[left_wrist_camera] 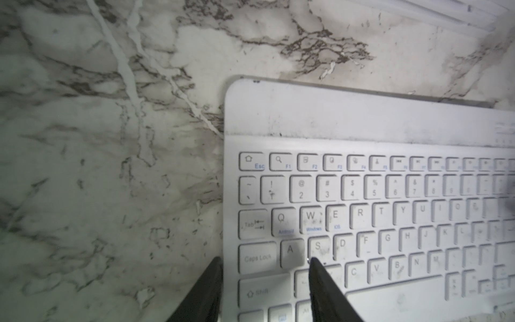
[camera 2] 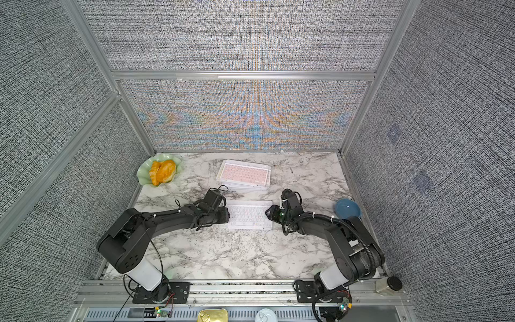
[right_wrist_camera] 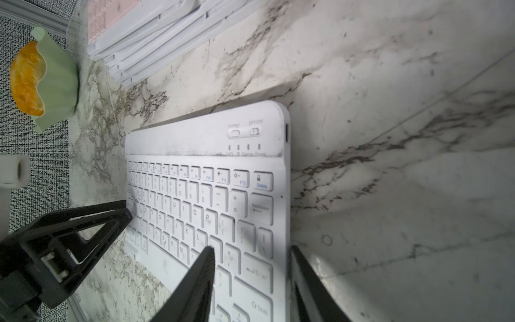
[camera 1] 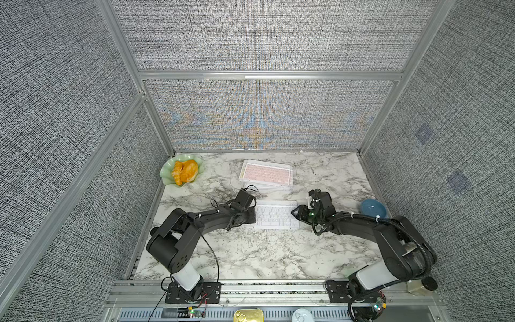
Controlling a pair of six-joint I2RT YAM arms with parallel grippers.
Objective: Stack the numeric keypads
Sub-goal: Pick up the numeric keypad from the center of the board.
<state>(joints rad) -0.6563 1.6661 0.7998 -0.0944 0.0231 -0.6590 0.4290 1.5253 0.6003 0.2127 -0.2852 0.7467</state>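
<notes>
On the white keypad (left_wrist_camera: 362,212), "Esc", "Tab", "Caps Lock" and "Shift" are read; at its 1 o'clock corner, "Connect", "OFF/ON", "Delete", "Backspace".

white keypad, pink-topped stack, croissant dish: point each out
white keypad (camera 1: 274,216): top view, middle of its keys
pink-topped stack (camera 1: 266,174): top view, pink keys of the uppermost keypad
croissant dish (camera 1: 166,178): top view, bare green rim

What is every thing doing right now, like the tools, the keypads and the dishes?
white keypad: flat on the table, apart from the stack, not yet stacked.
keypad stack: piled, pink keys on top, edges uneven.
left tool: shut on the white keypad's left edge.
right tool: astride its right edge; grip unclear.
green dish: holds orange food.
blue bowl: upright, looks empty.
</notes>
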